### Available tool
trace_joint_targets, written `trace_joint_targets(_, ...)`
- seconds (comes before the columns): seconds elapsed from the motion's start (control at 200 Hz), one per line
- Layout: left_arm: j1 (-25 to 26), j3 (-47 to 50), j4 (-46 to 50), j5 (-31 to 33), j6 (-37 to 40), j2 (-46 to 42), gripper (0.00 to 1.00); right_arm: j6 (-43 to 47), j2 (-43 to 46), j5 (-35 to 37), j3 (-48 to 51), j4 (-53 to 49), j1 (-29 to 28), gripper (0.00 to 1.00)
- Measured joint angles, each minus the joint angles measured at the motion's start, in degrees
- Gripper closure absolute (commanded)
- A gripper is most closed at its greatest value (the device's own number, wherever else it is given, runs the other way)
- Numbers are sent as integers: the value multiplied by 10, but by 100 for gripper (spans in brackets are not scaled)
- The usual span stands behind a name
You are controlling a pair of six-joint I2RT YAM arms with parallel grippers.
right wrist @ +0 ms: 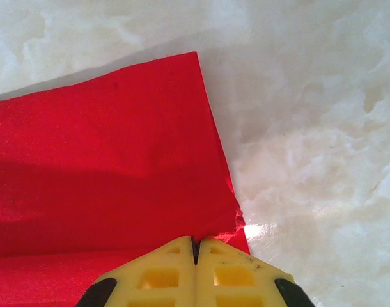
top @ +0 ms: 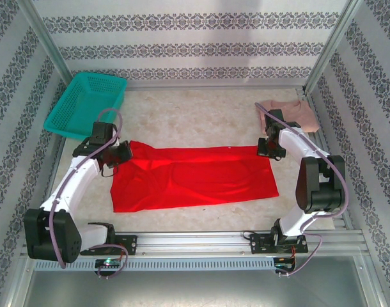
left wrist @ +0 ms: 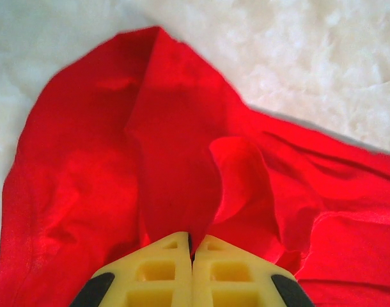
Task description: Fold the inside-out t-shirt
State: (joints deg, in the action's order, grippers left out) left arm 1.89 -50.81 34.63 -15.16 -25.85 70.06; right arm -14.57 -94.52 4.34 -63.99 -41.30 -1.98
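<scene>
teal basket (top: 86,105) left, pink shirt (top: 298,112) right

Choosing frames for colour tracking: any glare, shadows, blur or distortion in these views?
Top external: even light, t-shirt saturated red, frame posts splay outward from perspective. Left wrist: table looks soft, folds throw dark creases. Right wrist: a small glare spot on the table beside the cloth's corner, a shadow band across the cloth.
</scene>
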Motion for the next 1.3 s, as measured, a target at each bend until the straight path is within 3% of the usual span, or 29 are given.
trace_joint_targets(0.515, 0, 77, -2, -12, -12, -19, 100, 0, -29, 26, 14, 2, 0, 96)
trace_joint_targets(0.58, 0, 83, -3, -12, -15, -20, 100, 0, -31, 28, 14, 2, 0, 90)
trace_joint_targets(0.7, 0, 100, -4, -14, -18, -20, 100, -1, -26, 33, 18, 5, -1, 64)
trace_joint_targets(0.759, 0, 108, -6, -16, -21, -20, 100, 5, -2, 37, 31, 13, -11, 56)
trace_joint_targets(0.969, 0, 138, -11, -28, -35, -23, 100, 6, 88, -10, 37, 75, -137, 50)
trace_joint_targets(1.119, 0, 148, -22, -37, -46, -23, 100, -19, -3, -60, -5, 112, -220, 54)
trace_joint_targets(1.299, 0, 153, -24, -39, -54, -34, 100, -45, -111, -87, -38, 111, -251, 58)
